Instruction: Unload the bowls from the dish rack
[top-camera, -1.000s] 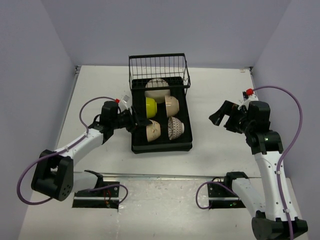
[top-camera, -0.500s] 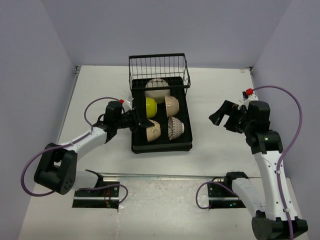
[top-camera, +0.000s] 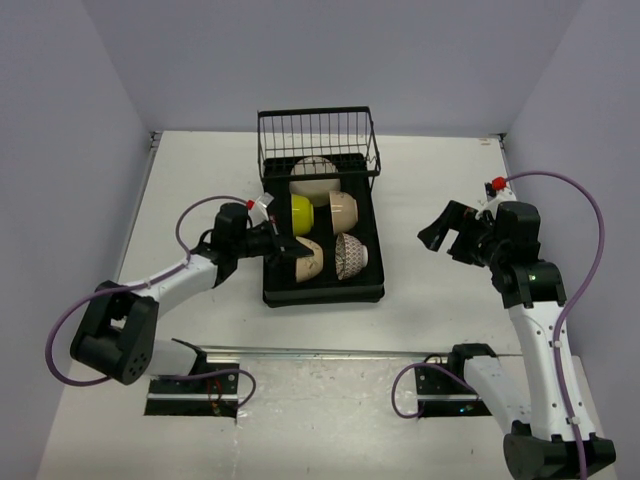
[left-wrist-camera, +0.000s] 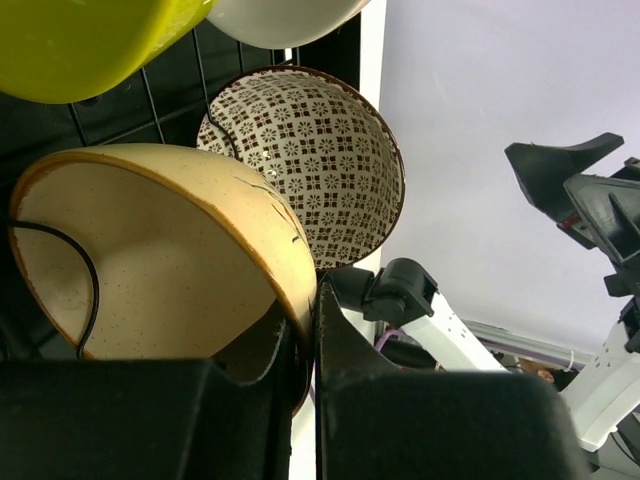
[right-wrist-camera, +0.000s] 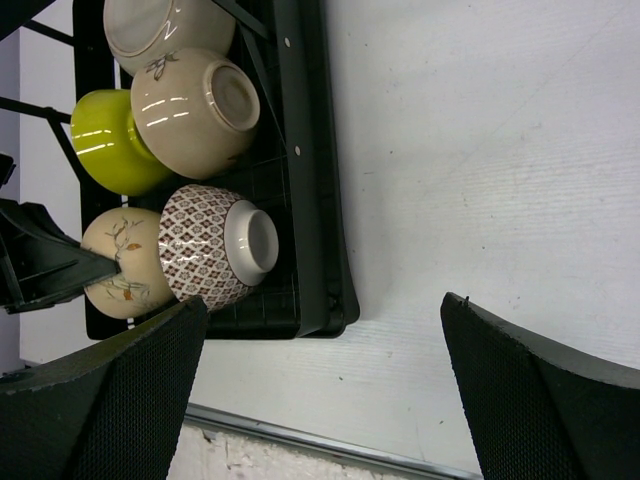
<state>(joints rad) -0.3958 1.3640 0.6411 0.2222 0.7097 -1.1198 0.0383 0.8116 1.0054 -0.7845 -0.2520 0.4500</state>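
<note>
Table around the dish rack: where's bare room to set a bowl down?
Bare white table lies between the black plastic dish rack and the right arm's open fingers, and in the strip between rack and near metal rail. Left of the rack is crowded by the left arm.

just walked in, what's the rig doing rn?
The left pincer is inside the dish rack, closed on the rim of the cream bowl at the front left, one finger inside and one outside. That bowl rests in the rack, not visibly lifted. The yellow bowl, the patterned bowl and two more cream bowls sit in the rack too, so nothing is unloaded yet. The right pincer hangs open above the table right of the rack, holding nothing.
</note>
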